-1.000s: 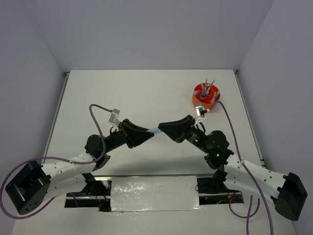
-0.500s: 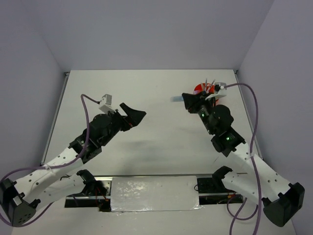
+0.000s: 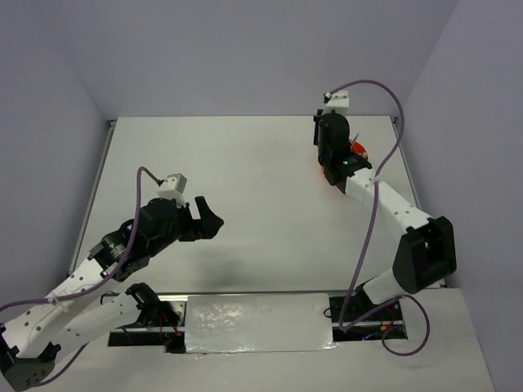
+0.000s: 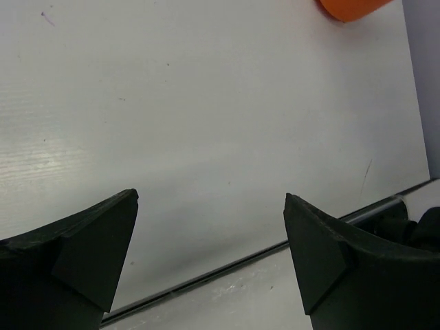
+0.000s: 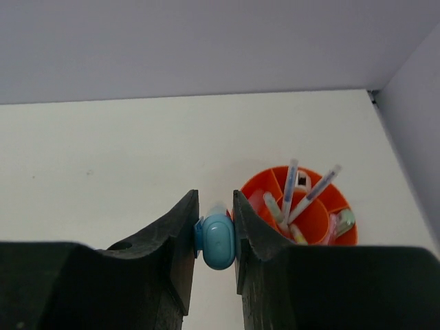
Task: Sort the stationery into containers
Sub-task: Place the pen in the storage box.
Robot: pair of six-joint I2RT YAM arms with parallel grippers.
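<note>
Pinching a blue piece (image 5: 217, 242) between its two fingers (image 5: 172, 240), the right gripper (image 5: 214, 201) hangs above the table (image 5: 103, 158). The piece's rounded end faces the wrist camera, and both fingers press flat against its sides. Just ahead of the fingertips and to their right sits the orange organiser (image 5: 313, 218), its near-left edge hidden behind the right finger. Two thin pens (image 5: 290, 180) lean out of its compartments, tilted away from the gripper. A few short pastel sticks (image 5: 271, 205) stand among them, though I cannot tell which compartment each one occupies. From above, the right arm covers most of the organiser, so only an orange sliver shows beside it.

The left gripper (image 4: 210, 234) is released, its jaws spread wide with nothing between them. Only bare table lies beneath and ahead of its fingers (image 4: 89, 251). Far ahead and to its right, an orange edge of the organiser shows at the top of the left wrist view. The two grippers are well apart.
</note>
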